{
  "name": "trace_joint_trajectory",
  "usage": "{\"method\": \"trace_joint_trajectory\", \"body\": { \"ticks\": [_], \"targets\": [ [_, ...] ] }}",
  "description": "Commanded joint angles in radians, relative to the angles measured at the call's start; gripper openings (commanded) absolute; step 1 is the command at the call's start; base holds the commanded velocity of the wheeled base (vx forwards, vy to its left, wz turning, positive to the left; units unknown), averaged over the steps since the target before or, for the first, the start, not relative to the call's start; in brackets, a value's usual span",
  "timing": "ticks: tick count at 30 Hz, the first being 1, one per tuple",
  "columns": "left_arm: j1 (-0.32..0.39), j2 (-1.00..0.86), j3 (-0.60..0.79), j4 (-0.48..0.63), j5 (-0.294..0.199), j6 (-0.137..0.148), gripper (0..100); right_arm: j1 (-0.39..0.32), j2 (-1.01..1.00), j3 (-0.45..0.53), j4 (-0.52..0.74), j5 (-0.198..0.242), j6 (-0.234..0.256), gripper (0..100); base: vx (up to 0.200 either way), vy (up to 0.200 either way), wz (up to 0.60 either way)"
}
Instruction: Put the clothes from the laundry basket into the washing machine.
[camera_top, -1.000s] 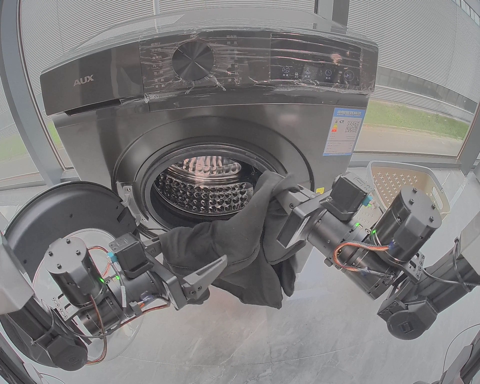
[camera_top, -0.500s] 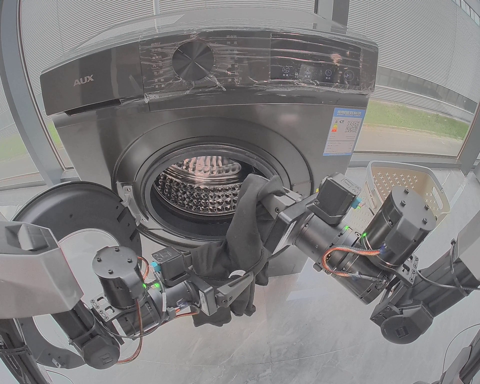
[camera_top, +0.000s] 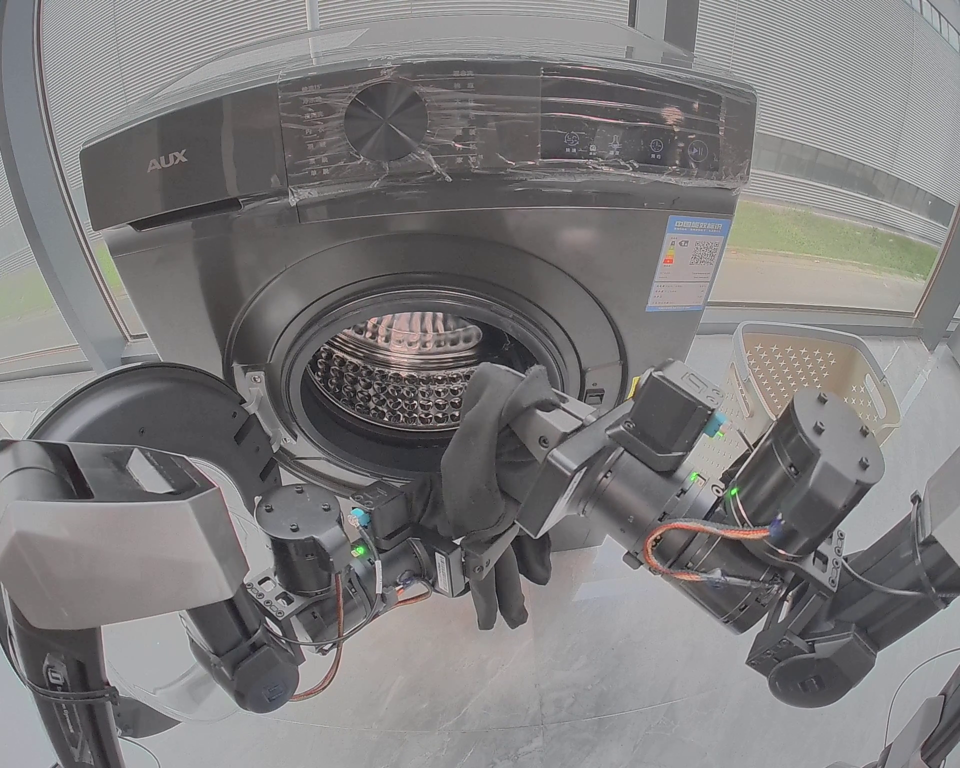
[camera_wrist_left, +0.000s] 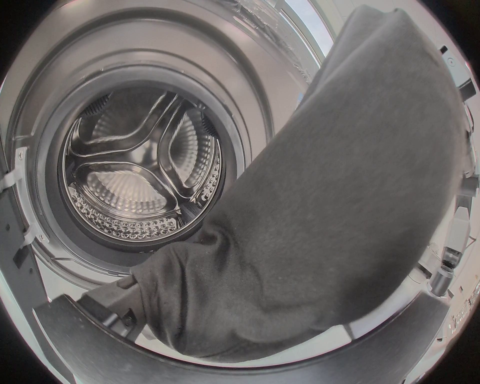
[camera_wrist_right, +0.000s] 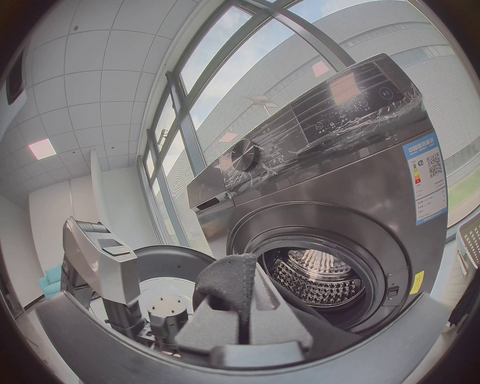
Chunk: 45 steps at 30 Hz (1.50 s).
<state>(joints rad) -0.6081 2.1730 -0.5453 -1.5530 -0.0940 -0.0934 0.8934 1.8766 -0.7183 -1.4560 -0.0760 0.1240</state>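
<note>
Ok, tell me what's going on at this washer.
The right gripper is shut on a dark garment, holding it at the open washing machine door opening. The garment's lower part drapes across the open left gripper. The drum looks empty; the laundry basket stands on the floor beside the machine.

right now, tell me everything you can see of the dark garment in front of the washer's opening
The dark garment is charcoal, soft, matte cloth, bunched and creased. Its top fold is pinched in the shut right claw, just outside the washing machine's open drum, seemingly none inside. The rest hangs down, draped against the left claw, loose ends dangling above the floor.
</note>
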Motion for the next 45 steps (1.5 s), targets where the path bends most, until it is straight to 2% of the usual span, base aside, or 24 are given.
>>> {"method": "trace_joint_trajectory", "body": {
  "ticks": [1, 12, 14, 15, 21, 22, 26, 31, 40, 45],
  "targets": [
    [0.013, 0.071, -0.048, -0.001, 0.007, 0.0, 100, 0.016, -0.024, 0.028, -0.004, -0.002, 0.0, 0, 0.0, 0.0, 0.0],
    [0.014, 0.151, -0.134, -0.001, 0.014, -0.002, 100, 0.035, -0.05, 0.045, -0.001, -0.005, 0.0, 0, 0.0, 0.0, 0.0],
    [0.014, 0.153, -0.142, -0.001, 0.028, 0.0, 100, 0.035, -0.05, 0.053, -0.003, -0.005, 0.0, 0, 0.0, 0.0, 0.0],
    [0.014, 0.151, -0.143, -0.002, 0.036, -0.002, 0, 0.035, -0.05, 0.056, -0.003, -0.005, 0.0, 0, 0.0, 0.0, 0.0],
    [0.034, 0.134, -0.162, -0.002, 0.045, -0.012, 0, 0.016, -0.051, 0.065, -0.001, -0.007, 0.0, 0, 0.0, 0.0, 0.0],
    [0.06, 0.116, -0.166, -0.002, 0.065, -0.014, 0, 0.01, -0.06, 0.099, -0.001, -0.007, -0.003, 0, 0.0, 0.0, 0.0],
    [0.103, 0.054, -0.165, -0.002, 0.066, -0.034, 0, 0.002, -0.1, 0.22, 0.025, -0.005, -0.012, 0, 0.0, 0.0, 0.0],
    [0.11, -0.015, -0.154, -0.002, 0.066, -0.069, 0, -0.056, -0.106, 0.342, 0.097, -0.005, -0.024, 0, 0.0, 0.0, 0.0],
    [0.082, -0.124, -0.093, -0.001, 0.066, -0.075, 0, -0.119, -0.022, 0.395, 0.086, -0.013, -0.041, 0, 0.0, 0.0, 0.0],
    [0.073, -0.148, -0.048, -0.002, 0.065, -0.072, 0, -0.119, 0.016, 0.418, 0.059, -0.011, -0.041, 0, 0.0, 0.0, 0.0]
  ]
}}
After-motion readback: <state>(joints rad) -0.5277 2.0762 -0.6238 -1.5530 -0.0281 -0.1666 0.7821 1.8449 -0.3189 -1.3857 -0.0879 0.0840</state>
